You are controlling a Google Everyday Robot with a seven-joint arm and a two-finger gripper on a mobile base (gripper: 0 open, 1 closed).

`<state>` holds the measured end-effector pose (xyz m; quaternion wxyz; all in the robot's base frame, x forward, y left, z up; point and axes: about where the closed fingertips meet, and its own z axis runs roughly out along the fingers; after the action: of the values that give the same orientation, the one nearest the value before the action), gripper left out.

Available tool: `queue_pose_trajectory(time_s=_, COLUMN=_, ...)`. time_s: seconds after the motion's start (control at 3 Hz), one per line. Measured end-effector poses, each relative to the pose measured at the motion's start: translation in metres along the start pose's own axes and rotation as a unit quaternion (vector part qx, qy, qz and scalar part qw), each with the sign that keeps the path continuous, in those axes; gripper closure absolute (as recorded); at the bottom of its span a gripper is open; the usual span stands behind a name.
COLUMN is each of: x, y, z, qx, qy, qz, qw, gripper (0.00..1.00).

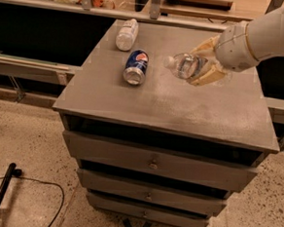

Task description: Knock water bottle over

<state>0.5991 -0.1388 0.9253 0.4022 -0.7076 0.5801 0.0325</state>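
Note:
The water bottle (184,65) is clear with a white cap. It lies tilted far over, cap pointing left, between the tan fingers (206,77) of my gripper (202,62). It is over the right middle of the grey cabinet top (181,103). One finger is above the bottle and one below, closed against its body. The white arm comes in from the upper right. The bottle's base is hidden behind the fingers.
A blue Pepsi can (136,66) lies on its side left of the gripper. A shorter clear bottle (126,34) with a whitish label lies at the back left corner. The cabinet has drawers in front. A black cable and pole (2,193) are on the floor at the left.

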Motion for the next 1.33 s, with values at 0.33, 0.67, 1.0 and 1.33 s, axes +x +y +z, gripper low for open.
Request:
queue_pose_trajectory(time_s=0.33, x=-0.007, y=0.012, z=0.020, qx=0.024, qy=0.009, qz=-0.095, qw=0.9952, gripper=1.00)
queue_pose_trajectory(time_s=0.67, x=-0.008, y=0.015, z=0.030, qx=0.037, qy=0.020, qz=-0.135, qw=0.9900, gripper=1.00)
queue_pose_trajectory(time_s=1.0, x=-0.006, y=0.019, z=0.043, qx=0.018, qy=0.013, qz=-0.156, qw=0.9875, gripper=1.00)
queue_pose_trajectory(time_s=1.33, x=-0.004, y=0.029, z=0.054, qx=-0.002, qy=0.010, qz=-0.169, qw=0.9855, gripper=0.81)
